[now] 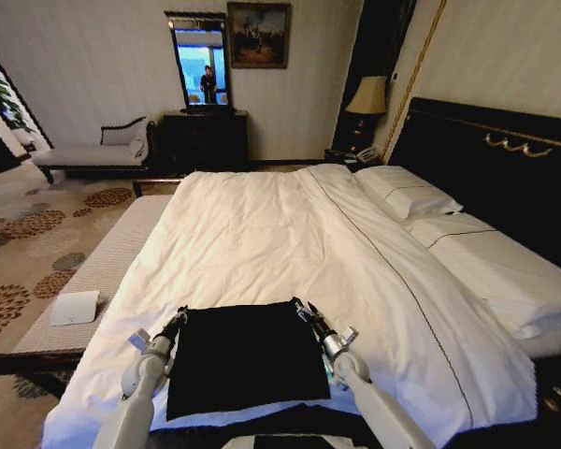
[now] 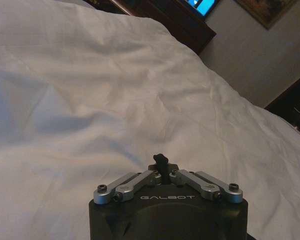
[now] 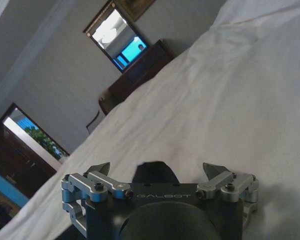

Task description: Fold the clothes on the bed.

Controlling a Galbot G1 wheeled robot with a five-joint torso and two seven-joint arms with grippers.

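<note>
We are working at the side of the bed (image 1: 262,234), where the black T-shirt (image 1: 243,360) is lying flat on the white duvet (image 1: 374,281), already looking like a rough rectangle rather than a spread-out shirt, so we are judging the fold to be partly done.

Starting on the left, our left gripper (image 1: 176,321) is sitting at the shirt's far left corner. In the left wrist view the left gripper (image 2: 161,165) has its fingers drawn together, and a small tuft of black cloth is poking up between them, so we are taking it to be pinching that corner.

Moving across, the shirt's far edge is running straight between the two arms, which suits holding both corners at once so the cloth can be carried evenly.

On the right, our right gripper (image 1: 304,309) is sitting at the far right corner. In the right wrist view the right gripper (image 3: 160,172) has its fingers standing well apart, with a fold of the black T-shirt (image 3: 152,172) lying between them but not clamped.

We are therefore reading the grip as uneven: lifting now would likely drag the shirt askew.
</note>
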